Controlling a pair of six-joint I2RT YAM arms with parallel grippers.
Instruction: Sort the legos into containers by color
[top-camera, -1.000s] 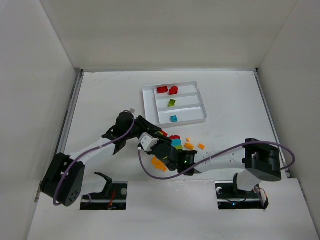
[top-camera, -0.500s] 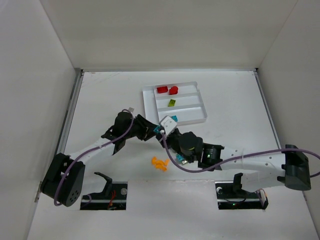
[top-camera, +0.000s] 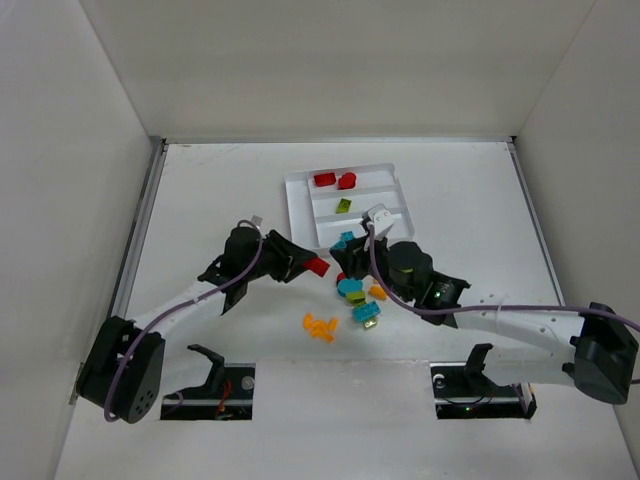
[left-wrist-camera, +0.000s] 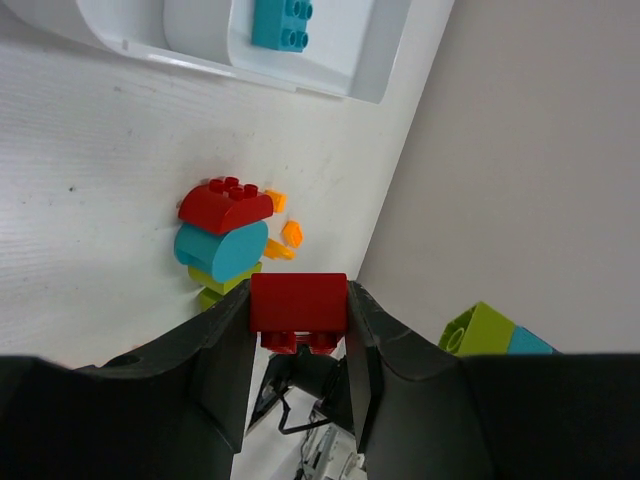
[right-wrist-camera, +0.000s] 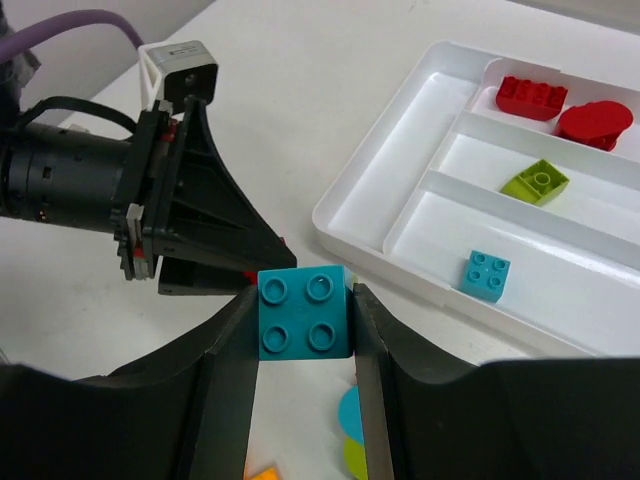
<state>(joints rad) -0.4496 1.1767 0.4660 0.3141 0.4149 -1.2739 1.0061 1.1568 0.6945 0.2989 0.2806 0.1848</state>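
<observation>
Teal brick (right-wrist-camera: 305, 312) is pinched by right end effector (right-wrist-camera: 305, 335), red brick (left-wrist-camera: 298, 300) by left end effector (left-wrist-camera: 298, 328); low release inside tray (right-wrist-camera: 372, 140) is advised.

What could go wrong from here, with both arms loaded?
1. The left end effector with the red brick and the right end effector with the teal brick sit close together near the tray; they could clash going in.
2. A low swing might scatter the loose bricks lying right by them.
</observation>
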